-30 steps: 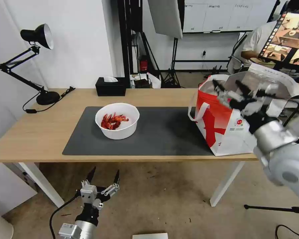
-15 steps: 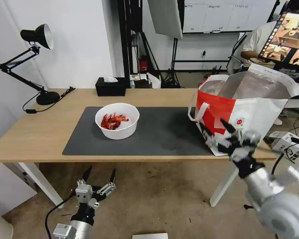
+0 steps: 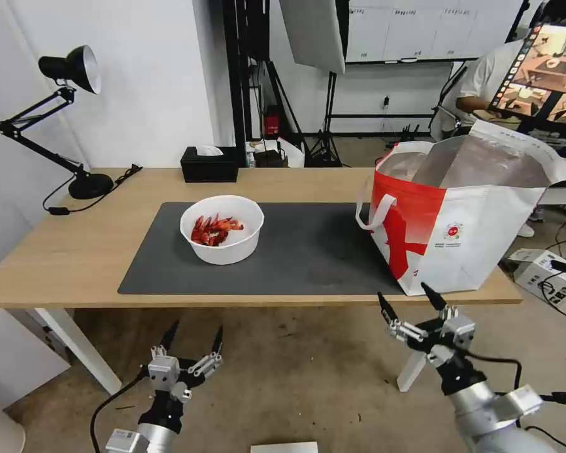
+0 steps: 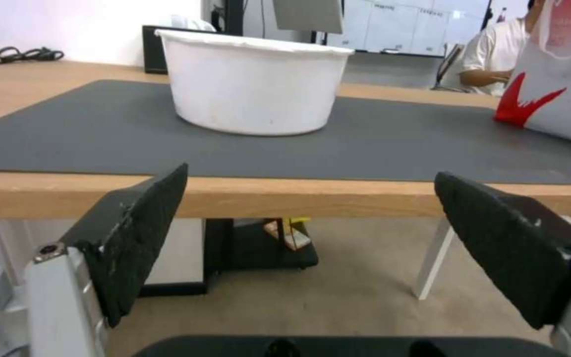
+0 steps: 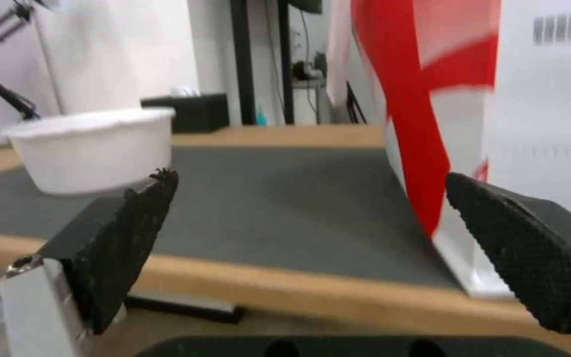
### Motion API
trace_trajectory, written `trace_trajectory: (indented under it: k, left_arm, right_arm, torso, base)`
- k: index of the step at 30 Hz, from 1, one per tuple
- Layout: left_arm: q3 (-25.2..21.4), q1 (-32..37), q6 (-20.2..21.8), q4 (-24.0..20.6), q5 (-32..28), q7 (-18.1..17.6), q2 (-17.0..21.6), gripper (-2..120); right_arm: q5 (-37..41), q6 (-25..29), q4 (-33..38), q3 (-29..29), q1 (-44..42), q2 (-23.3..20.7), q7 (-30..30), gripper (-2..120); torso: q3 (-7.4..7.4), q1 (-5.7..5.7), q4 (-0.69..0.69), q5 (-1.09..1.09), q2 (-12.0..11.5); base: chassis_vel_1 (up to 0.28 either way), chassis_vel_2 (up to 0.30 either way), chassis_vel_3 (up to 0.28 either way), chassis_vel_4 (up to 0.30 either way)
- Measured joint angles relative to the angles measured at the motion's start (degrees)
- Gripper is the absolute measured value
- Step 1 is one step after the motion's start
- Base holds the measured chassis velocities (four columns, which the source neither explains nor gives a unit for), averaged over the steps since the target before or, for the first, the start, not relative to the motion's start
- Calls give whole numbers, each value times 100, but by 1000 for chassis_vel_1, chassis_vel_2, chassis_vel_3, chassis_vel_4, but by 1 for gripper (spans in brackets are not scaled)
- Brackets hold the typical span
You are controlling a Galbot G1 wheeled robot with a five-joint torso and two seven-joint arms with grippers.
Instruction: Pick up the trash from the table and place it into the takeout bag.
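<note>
A white round bowl [image 3: 222, 228] of red crayfish shells, the trash, sits on the dark mat of the table [image 3: 75, 251]; the bowl [image 4: 253, 82] also shows in the left wrist view and the bowl [image 5: 90, 148] in the right wrist view. The white-and-red takeout bag [image 3: 459, 214] stands open at the table's right end, foil lining showing. My left gripper [image 3: 194, 337] hangs open below the table's front edge, left of centre. My right gripper [image 3: 410, 301] is open too, just below the front edge under the bag. Both are empty.
A black tissue box [image 3: 209, 163] sits at the table's back edge and a black desk lamp [image 3: 63, 113] with its cable at the back left. A person sits behind the bag at the far right. A white box [image 3: 541, 270] and cables lie on the floor right.
My right arm has dropped from over the bag's mouth to below the table's front edge, still open. The left gripper has barely shifted.
</note>
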Motion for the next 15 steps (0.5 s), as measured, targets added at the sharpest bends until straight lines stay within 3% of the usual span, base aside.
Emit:
trace_trajectory:
  k: [15]
  left_arm:
    - [84, -43, 27, 95, 3, 25, -4, 100]
  right_arm:
    - [-390, 12, -526, -411, 124, 139, 254, 100]
  torso:
    - [0, 0, 0, 0, 0]
  base:
    - [0, 0, 0, 0]
